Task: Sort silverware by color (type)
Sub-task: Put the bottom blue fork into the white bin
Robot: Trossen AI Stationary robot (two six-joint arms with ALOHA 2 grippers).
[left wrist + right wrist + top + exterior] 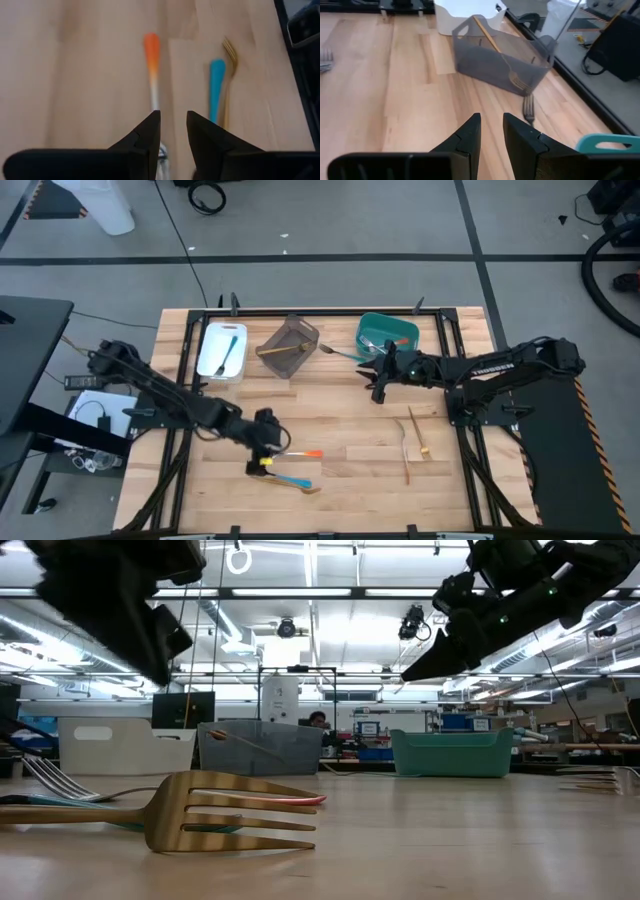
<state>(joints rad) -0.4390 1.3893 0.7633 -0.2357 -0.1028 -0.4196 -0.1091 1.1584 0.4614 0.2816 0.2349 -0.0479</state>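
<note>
My left gripper (266,438) (173,131) hovers above the table, narrowly open, over the metal end of an orange-handled fork (302,453) (152,55) that lies flat. Beside it lie a blue-handled utensil (291,479) (216,85) and a gold fork (312,489) (230,810). My right gripper (379,388) (492,131) hangs in the air in front of the teal bin (388,332), narrowly open and holding nothing. Two tan utensils (408,446) lie on the table's right half. A metal fork (340,352) (528,107) lies between the grey-brown and teal bins.
Along the far edge stand a white bin (222,350) with a blue-handled utensil in it, a grey-brown bin (290,345) (500,55) with a gold fork leaning inside, and the teal bin with something orange in it. Bare wood lies in the table's middle.
</note>
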